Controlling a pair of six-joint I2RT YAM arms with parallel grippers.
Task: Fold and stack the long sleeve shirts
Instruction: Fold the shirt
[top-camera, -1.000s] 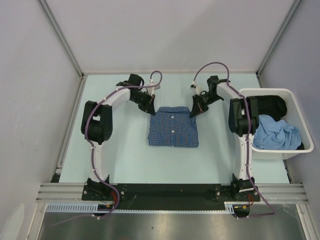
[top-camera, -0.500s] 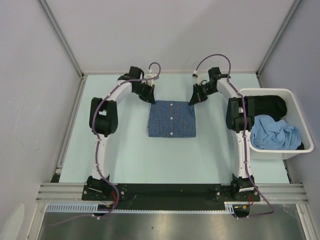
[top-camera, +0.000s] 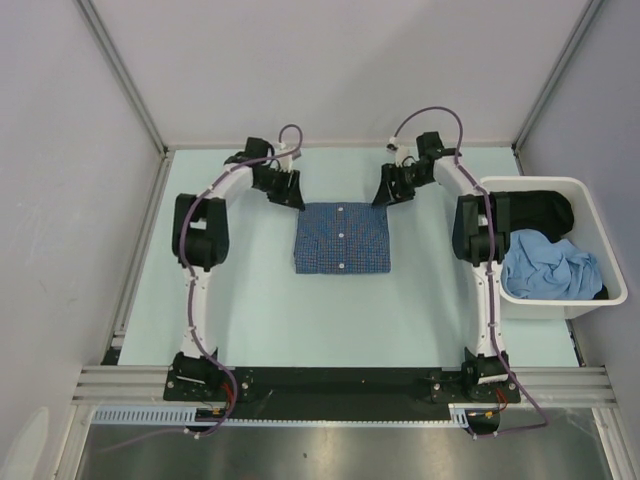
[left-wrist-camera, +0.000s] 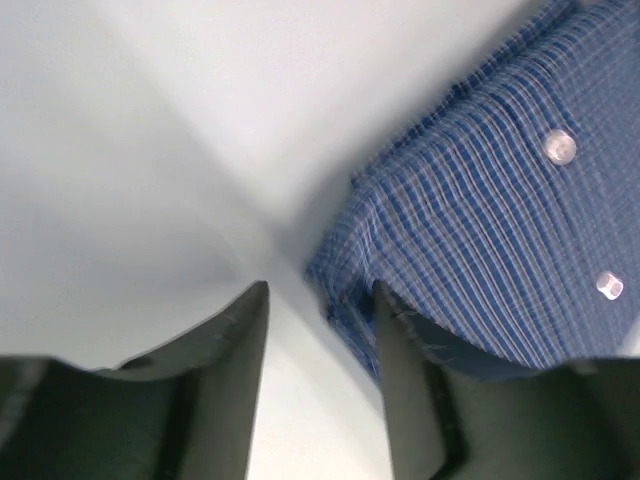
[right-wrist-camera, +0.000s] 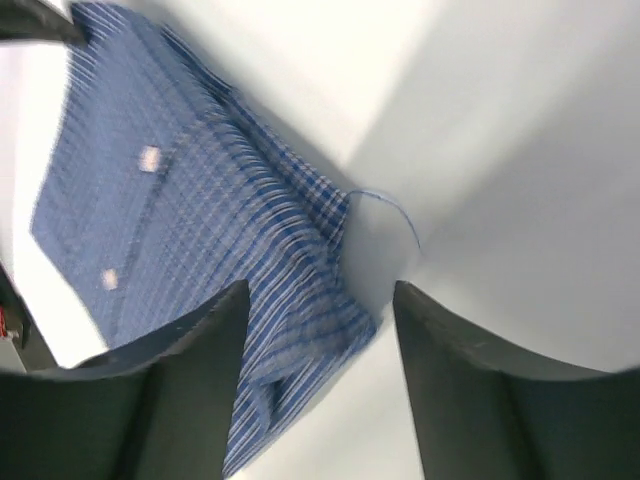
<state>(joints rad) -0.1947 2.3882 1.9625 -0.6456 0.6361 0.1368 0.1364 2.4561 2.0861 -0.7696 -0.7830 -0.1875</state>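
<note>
The folded shirt (top-camera: 342, 238) lies flat mid tabletop (top-camera: 250, 300), both pairs of jaws apart and holding nothing at its 11 and 1 o'clock corners; lifting straight up should avoid snagging the fold.

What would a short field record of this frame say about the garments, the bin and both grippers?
Shirt: dark-blue white-checked button-up shirt, folded into a rectangle, flat on the pale table
Left gripper: jaws apart, at the shirt's far-left corner, gripping nothing
Right gripper: jaws apart, at the far-right corner, gripping nothing
Bin: white plastic bin, right of the shirt, holding crumpled light-blue cloth and black cloth
Stack: one folded shirt only
</note>
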